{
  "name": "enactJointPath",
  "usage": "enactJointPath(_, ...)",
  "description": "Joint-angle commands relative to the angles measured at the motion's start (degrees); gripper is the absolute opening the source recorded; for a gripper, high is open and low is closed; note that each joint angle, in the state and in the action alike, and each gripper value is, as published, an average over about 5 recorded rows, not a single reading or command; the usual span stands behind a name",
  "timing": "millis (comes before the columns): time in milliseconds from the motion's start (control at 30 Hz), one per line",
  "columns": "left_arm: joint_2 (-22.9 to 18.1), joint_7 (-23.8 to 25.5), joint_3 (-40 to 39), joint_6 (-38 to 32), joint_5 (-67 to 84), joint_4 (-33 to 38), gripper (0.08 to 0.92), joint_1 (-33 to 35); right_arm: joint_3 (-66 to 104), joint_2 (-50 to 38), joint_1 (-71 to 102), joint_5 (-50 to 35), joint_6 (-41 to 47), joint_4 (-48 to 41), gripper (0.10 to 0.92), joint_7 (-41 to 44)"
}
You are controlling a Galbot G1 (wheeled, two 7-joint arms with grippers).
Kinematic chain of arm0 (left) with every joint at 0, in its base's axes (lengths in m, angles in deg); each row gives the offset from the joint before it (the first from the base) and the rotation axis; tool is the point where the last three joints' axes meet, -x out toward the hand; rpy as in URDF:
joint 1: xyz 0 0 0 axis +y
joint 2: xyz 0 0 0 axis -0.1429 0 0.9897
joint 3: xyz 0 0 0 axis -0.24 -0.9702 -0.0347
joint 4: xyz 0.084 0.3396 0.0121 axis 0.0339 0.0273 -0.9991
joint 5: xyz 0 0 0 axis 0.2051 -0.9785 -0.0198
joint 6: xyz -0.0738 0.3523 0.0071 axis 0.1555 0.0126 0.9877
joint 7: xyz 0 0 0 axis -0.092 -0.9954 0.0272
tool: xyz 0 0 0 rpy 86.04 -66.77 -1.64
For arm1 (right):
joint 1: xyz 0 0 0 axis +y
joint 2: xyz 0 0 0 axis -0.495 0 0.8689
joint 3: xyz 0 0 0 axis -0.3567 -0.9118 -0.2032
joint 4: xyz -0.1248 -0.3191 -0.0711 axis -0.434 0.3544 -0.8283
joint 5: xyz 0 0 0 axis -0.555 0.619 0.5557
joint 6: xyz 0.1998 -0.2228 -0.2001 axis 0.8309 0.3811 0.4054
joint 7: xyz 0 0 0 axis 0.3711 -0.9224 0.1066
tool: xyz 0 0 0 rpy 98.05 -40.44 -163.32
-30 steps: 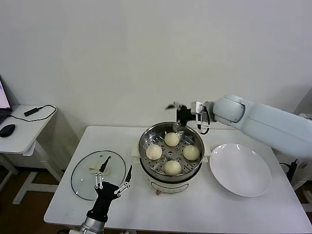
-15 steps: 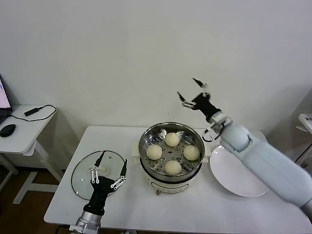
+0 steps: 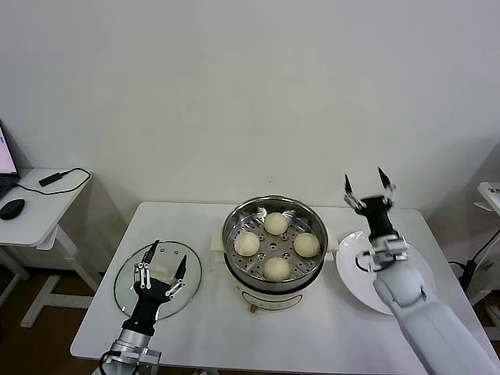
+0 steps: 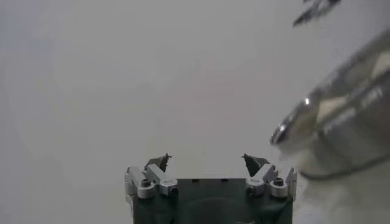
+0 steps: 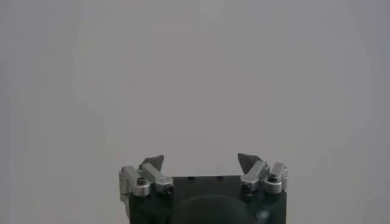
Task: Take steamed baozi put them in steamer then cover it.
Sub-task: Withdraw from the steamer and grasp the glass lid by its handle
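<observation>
Cover lay flat on the desk, rigid, slippery, breakable glass, probably best lifted by its white handle. Left hand hovered over it, fingers spread; right hand stood empty, spread wide above the plate.

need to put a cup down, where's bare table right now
Free: the table's front strip before the steamer, and the far left corner behind the glass lid. Crowded: the left side under the lid and left gripper, the right under the white plate.

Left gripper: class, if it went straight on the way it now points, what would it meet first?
Probably the wall behind the table: the open left gripper hovers over the glass lid, fingers pointing forward past it.
</observation>
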Motion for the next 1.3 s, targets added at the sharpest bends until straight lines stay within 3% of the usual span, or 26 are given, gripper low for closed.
enactJointPath(33,2.63,1.65,4.52,9.08,-24.26,-6.92,0.823,-0.28,13.29,6.39,16.53,1.71,-2.03,2.17,0.823,0.15)
enactJointPath(533,3.07,-2.59,6.14,2.39,-45.1,-19.81,0.823,-4.76,13.18,8.26,18.04,2.42,-2.46,1.99,0.823,1.32)
enactJointPath(967,2.43,-4.43,4.81,3.9,-44.32,-24.1,0.823,-9.62,12.42,9.37,17.6,3.66,-2.75,1.09,0.823,1.74)
enactJointPath(1300,2.09,-2.8,2.66,6.72,-38.11,-24.71,0.823,-12.41,12.57,9.71,17.58,4.5,-2.96,0.97,0.823,1.88)
